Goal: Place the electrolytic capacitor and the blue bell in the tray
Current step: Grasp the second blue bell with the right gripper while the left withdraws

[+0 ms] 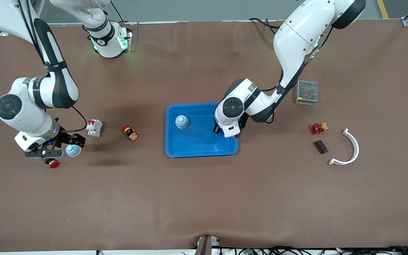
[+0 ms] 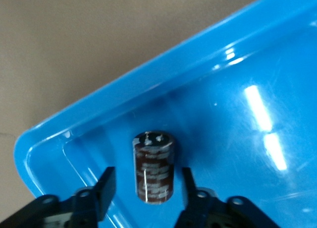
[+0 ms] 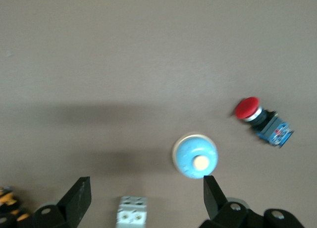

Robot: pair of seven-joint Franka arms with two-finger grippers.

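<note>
The capacitor (image 2: 154,166) lies on its side on the floor of the tray (image 1: 190,147), near the corner toward the left arm's end. The left gripper (image 2: 147,188) straddles it, jaws parted with a gap on each side, so nothing is gripped. To finish this step well, I judge the arm should lift straight up, with no sideways drift that could nudge the can.

A blue bell (image 1: 182,121) already sits in the tray. A second bell (image 1: 73,150) rests on the desk (image 1: 204,198) under the right gripper (image 3: 147,196), whose jaws gape wide and hold nothing. Just beside it lie a red push button (image 1: 53,163) and a breaker (image 1: 94,128).

The desk is brown and matte. A grey box (image 1: 306,92), a red valve (image 1: 318,128) and a white curved piece (image 1: 349,148) lie toward the left arm's end.
</note>
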